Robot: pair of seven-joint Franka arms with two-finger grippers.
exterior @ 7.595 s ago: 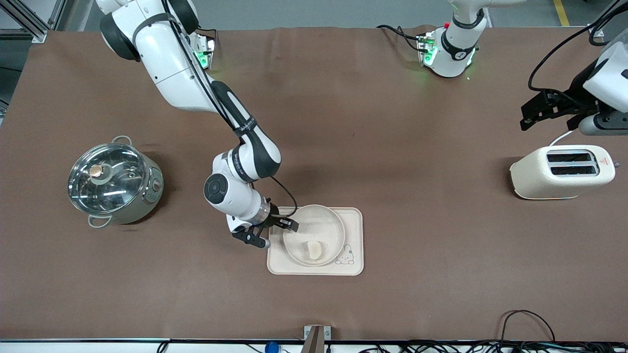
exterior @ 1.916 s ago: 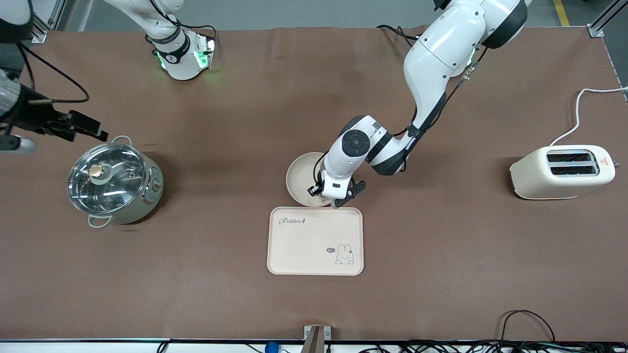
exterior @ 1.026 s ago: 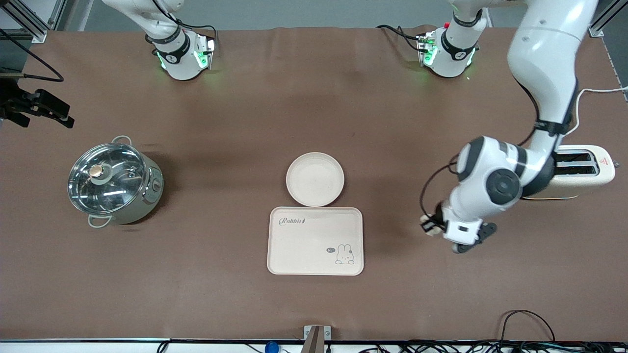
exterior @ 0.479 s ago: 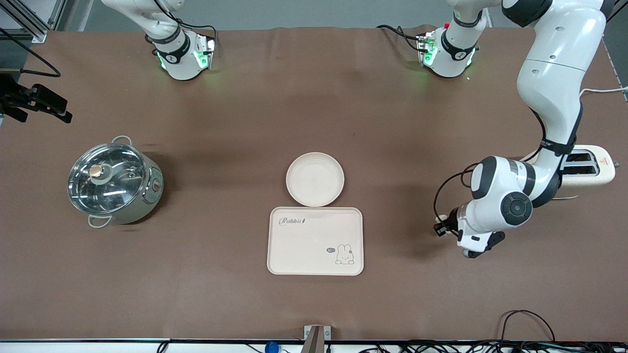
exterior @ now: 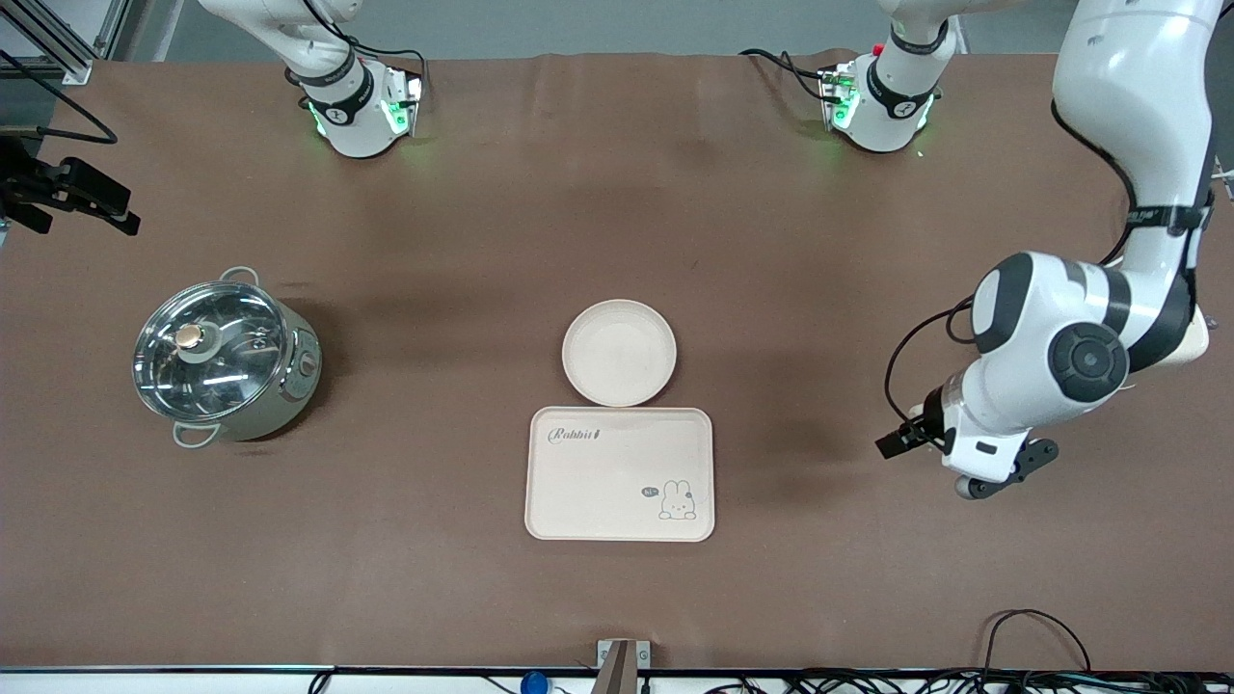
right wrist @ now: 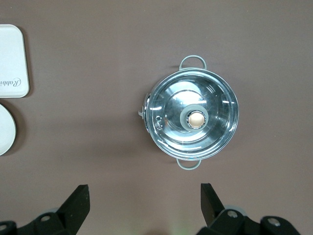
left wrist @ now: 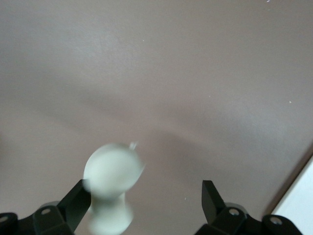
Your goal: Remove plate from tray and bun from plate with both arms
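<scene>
The round cream plate [exterior: 619,352] lies empty on the table, just farther from the front camera than the empty tray [exterior: 620,472] with its "Rabbit" script. My left gripper [exterior: 930,466] hangs open over bare table toward the left arm's end, near the toaster. In the left wrist view its jaws [left wrist: 143,200] stand wide apart. The pale bun [left wrist: 112,178] shows blurred close beside one fingertip [left wrist: 73,201]. I cannot tell whether it rests on the table. A little of it shows beside the left gripper in the front view. My right gripper [exterior: 108,207] waits open above the pot, empty [right wrist: 144,200].
A steel pot with a glass lid [exterior: 227,357] stands toward the right arm's end and shows from above in the right wrist view [right wrist: 193,117]. A cream toaster [exterior: 1198,339] is mostly hidden by the left arm. The tray's corner [right wrist: 11,58] and the plate's edge [right wrist: 5,129] show there too.
The plate has left the tray. My left gripper carried the bun from the plate toward the left arm's end, opened, and has now risen. The right gripper withdrew over the pot.
</scene>
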